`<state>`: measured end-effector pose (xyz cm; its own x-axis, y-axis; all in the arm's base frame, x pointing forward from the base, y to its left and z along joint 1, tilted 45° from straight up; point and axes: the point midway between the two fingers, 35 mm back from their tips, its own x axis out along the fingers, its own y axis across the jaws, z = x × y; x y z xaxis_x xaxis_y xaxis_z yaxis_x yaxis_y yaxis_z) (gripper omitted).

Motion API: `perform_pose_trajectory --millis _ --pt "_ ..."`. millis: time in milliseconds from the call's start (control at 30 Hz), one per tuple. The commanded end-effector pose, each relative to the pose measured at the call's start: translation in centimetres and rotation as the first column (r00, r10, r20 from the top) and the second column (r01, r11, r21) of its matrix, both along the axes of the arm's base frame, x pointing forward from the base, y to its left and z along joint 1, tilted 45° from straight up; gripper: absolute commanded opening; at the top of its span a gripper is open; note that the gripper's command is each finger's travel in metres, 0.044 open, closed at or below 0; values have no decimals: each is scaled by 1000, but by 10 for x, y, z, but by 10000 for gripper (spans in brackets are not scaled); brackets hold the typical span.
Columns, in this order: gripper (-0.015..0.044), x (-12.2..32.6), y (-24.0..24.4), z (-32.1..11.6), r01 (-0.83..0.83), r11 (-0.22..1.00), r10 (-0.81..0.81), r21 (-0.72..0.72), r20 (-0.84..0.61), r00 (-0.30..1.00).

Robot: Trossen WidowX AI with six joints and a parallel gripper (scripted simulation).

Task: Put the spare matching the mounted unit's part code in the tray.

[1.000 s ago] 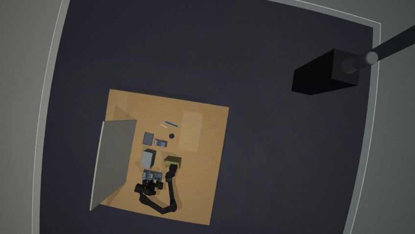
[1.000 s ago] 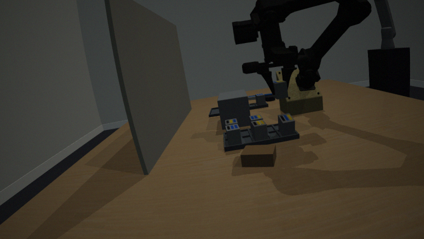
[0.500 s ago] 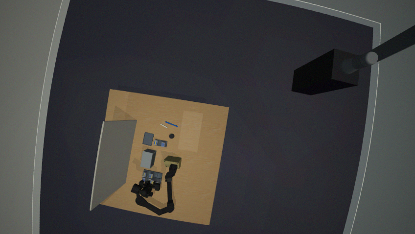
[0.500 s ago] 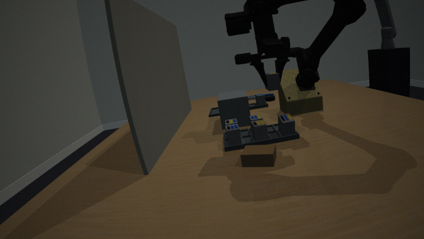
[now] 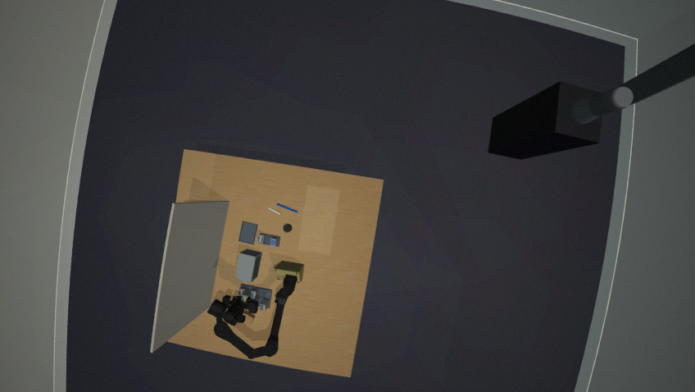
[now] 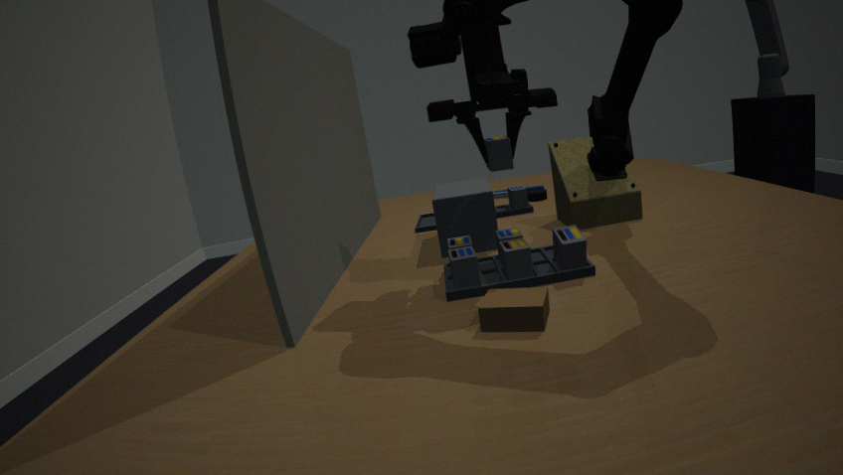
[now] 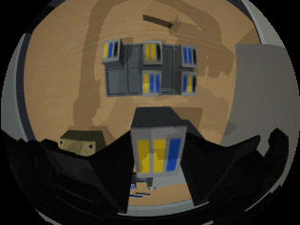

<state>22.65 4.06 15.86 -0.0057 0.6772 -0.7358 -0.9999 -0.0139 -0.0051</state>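
Fingers (image 6: 475, 132) of the gripper (image 6: 494, 136) pinch a small grey spare (image 6: 498, 153) high above the rack (image 6: 519, 272), where a slipping grip could drop it short of the tray (image 6: 425, 222) behind the grey box (image 6: 464, 213).

Matt wood grain across the table (image 6: 678, 330), streaked lighter and darker. Flat, dull grey on the upright board (image 6: 300, 165), smooth like painted sheet. Matt black, plastic-looking, on the arm (image 6: 625, 77) and gripper (image 6: 495, 154). Smooth grey plastic look on the held block (image 6: 498, 154), with glossier yellow and blue stripes (image 7: 158, 154). Same dull grey on the big box (image 6: 464, 215) and the dark rack (image 6: 519, 274). Speckled, rough, cork-like tan on the arm's base block (image 6: 595, 200).
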Motion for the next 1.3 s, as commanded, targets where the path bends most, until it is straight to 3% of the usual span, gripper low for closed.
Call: perform_pose_trajectory --millis 0,1267 --pt "0 16 -13 -7 -5 1000 5 -15 7 1000" --pt "0 110 -129 -110 -30 999 31 -12 20 999"
